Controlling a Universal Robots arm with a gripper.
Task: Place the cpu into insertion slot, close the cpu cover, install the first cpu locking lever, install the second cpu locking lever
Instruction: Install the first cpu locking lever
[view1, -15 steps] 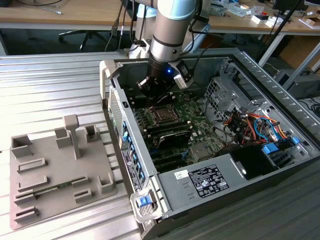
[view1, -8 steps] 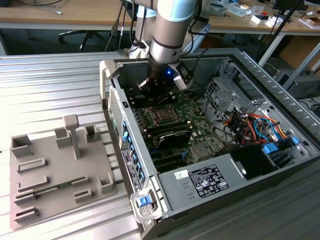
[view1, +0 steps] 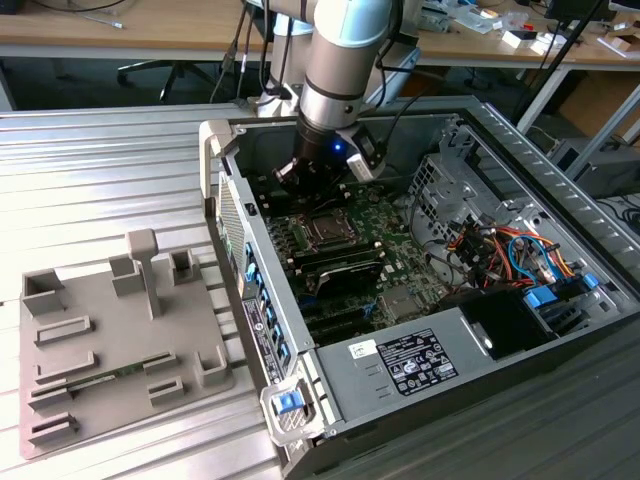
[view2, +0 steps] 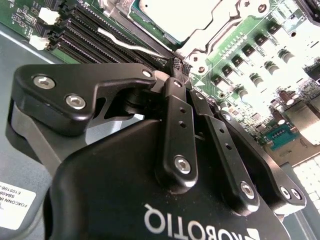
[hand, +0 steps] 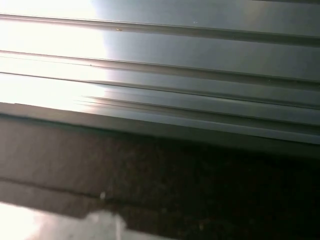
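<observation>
In the exterior view the gripper (view1: 312, 178) hangs just at twelve o'clock of the insertion slot (view1: 326, 230). In the second wrist view its jaws are drawn close together by a thin locking lever (view2: 127, 41). The cpu (view2: 175, 12) lies under the lowered cpu cover (view2: 222, 25).

Claw (view2: 172, 69) just beside cpu cover (view2: 212, 32) (cpu (view2: 175, 12) underneath).

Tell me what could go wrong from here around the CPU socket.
The gripper sits close beside the thin locking lever; a slip could drive it into the memory slots alongside. The cpu cover lies over the cpu; a lever missing its catch may leave it unclamped.
</observation>
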